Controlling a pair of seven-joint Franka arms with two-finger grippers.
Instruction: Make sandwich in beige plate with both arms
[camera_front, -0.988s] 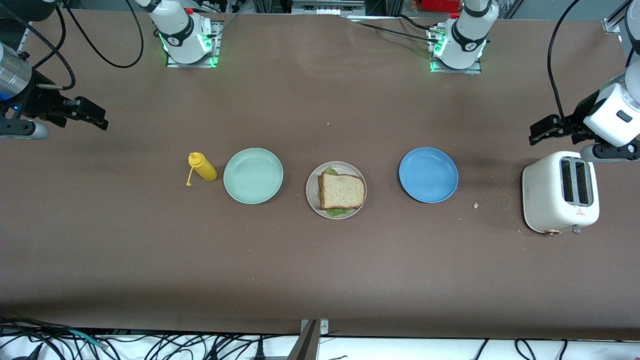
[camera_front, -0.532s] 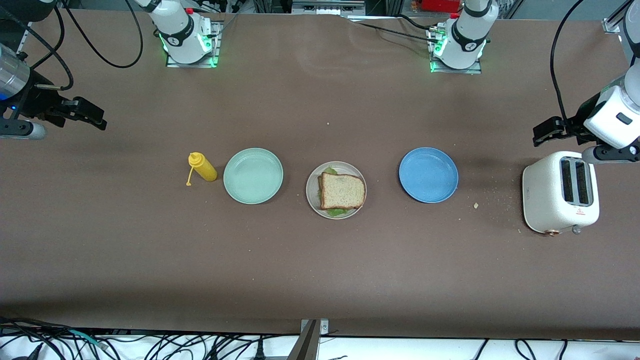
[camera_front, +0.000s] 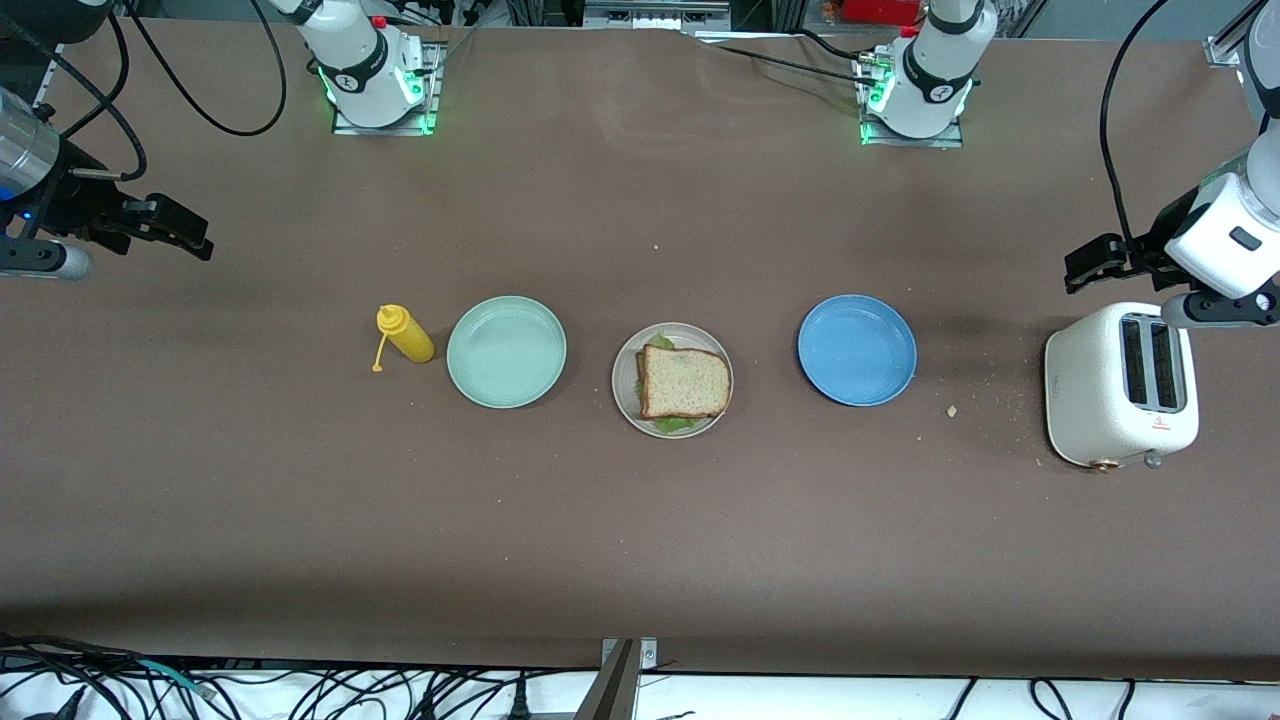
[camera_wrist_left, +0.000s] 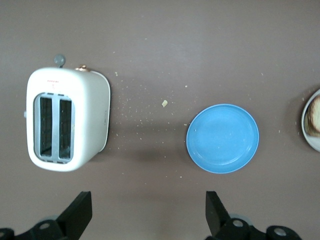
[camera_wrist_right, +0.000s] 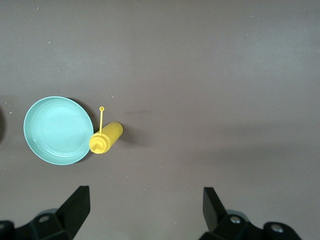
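You have the brown table (camera_front: 640, 540) filling almost the whole front view, with both arms pulled out to the edges. The left gripper (camera_front: 1092, 262), at the middle of that view's right edge, hangs over bare table next to the toaster with its fingers spread wide and nothing between them; the right gripper (camera_front: 180, 230), at the upper left edge, hovers over bare table, equally wide and empty. The white toaster (camera_front: 1120, 385) stands at the lower right of the row — its small red mark and lettering are too tiny for you to read. Next come the blue plate (camera_front: 857, 350), right of centre, and the mint green plate (camera_front: 506, 351), left of centre. The beige plate (camera_front: 624, 385) sits at the very centre, and the sandwich (camera_front: 684, 382) lies on it: a pale cream speckled slice with a darker crust, green lettuce peeking out beneath; the lower slice is mostly hidden. In the left wrist view this plate is cut off. Smallest, the yellow squeeze bottle (camera_front: 405, 334) lies beside the green plate — no label visible.
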